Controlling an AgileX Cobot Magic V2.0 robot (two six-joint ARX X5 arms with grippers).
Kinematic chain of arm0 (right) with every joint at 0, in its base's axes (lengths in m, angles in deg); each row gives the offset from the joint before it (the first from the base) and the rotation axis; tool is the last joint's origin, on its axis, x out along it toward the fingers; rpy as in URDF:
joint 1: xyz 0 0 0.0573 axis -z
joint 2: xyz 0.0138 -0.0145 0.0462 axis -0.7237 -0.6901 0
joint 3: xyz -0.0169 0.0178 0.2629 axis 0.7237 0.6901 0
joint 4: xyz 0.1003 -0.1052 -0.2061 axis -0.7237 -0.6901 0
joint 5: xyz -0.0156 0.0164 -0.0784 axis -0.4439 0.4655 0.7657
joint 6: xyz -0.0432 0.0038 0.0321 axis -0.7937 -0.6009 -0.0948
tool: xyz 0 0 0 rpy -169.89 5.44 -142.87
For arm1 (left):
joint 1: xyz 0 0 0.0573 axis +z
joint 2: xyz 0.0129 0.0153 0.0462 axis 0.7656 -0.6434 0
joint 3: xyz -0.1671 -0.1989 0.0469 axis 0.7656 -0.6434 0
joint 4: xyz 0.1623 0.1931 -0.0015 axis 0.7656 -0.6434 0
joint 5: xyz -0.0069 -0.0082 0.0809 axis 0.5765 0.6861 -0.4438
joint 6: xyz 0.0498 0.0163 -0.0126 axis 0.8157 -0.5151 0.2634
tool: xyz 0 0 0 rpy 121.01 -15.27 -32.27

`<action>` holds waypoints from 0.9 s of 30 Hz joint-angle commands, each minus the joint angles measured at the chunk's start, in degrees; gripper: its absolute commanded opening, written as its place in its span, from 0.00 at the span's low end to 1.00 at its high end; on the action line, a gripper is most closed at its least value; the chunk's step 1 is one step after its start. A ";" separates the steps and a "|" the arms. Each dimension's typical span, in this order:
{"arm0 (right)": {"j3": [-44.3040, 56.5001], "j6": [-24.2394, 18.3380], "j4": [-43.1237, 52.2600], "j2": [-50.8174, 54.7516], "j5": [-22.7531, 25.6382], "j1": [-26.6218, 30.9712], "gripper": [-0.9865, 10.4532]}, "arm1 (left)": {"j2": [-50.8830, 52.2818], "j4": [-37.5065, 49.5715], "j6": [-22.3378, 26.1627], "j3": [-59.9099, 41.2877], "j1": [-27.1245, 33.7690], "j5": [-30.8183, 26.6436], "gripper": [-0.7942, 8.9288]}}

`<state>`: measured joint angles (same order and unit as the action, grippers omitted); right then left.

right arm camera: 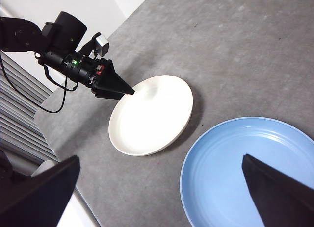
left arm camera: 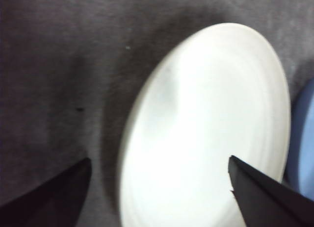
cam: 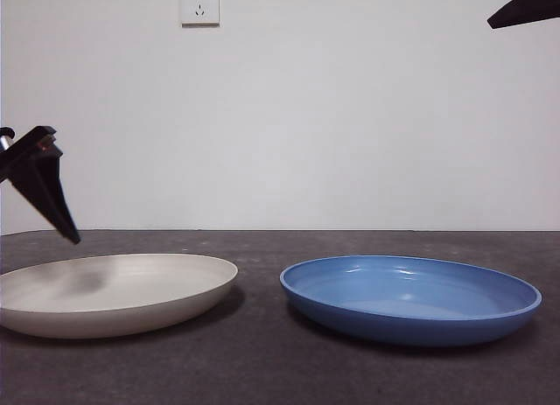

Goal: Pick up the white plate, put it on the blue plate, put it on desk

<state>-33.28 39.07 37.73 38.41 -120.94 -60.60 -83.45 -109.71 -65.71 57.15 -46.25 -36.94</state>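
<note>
The white plate (cam: 114, 291) lies flat on the dark grey desk (cam: 262, 361) at the left. The blue plate (cam: 411, 296) lies beside it on the right, with a gap between them. My left gripper (cam: 68, 228) hangs above the white plate's left edge, apart from it. In the left wrist view the left gripper (left arm camera: 159, 158) is open, with the white plate (left arm camera: 206, 129) below it and the blue plate (left arm camera: 301, 138) at the edge. My right gripper (right arm camera: 161, 157) is open and empty, high over the blue plate (right arm camera: 235, 173). The right wrist view also shows the white plate (right arm camera: 152, 114) and the left gripper (right arm camera: 115, 85).
The right arm shows only as a black tip (cam: 525, 7) at the top right corner of the front view. A white wall with a socket (cam: 199, 4) stands behind the desk. Bare desk surface runs in front of and between the plates.
</note>
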 commanded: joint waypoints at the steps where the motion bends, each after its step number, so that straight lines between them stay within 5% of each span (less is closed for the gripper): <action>1: -0.98 0.61 0.11 -0.39 -0.24 -0.31 0.63 | -1.31 0.11 0.70 0.87 0.00 -0.70 0.41; 9: -0.98 0.59 -0.28 -0.39 -0.26 -0.31 0.63 | -4.59 0.17 0.61 0.87 0.00 -0.70 0.31; 15: -0.98 0.57 -1.38 -0.39 -0.24 -0.31 0.63 | -5.66 0.55 0.61 1.01 0.07 -0.98 0.10; 27: -2.21 2.10 -3.37 0.96 0.98 -0.13 0.63 | -2.71 -1.73 -0.33 5.05 -0.20 -1.73 0.10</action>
<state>-33.78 40.29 34.08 39.11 -120.05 -60.60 -86.84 -111.41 -65.47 60.51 -46.27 -38.93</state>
